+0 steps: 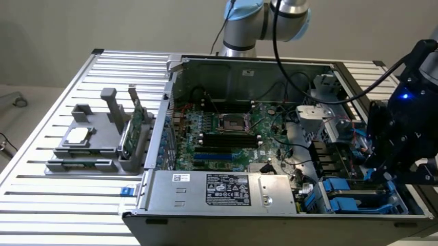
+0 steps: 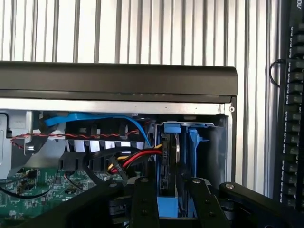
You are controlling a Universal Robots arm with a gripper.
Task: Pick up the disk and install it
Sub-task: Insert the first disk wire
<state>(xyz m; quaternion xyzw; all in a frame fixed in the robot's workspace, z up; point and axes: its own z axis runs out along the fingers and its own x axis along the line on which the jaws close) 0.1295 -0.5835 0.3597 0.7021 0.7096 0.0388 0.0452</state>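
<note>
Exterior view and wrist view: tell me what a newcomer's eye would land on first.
The opened computer case dominates the slatted table, its green motherboard exposed. At the exterior view's right the black end effector reaches down over the blue drive bays; in the wrist view its fingers flank the disk, standing on edge in its blue carrier. On the exterior view's left a grey fixture holds a square chip and an upright green card.

We see a robotics lab: an opened computer case (image 1: 274, 154) on a slatted aluminium table (image 1: 61, 205) beneath a robot arm (image 1: 267, 20).
</note>
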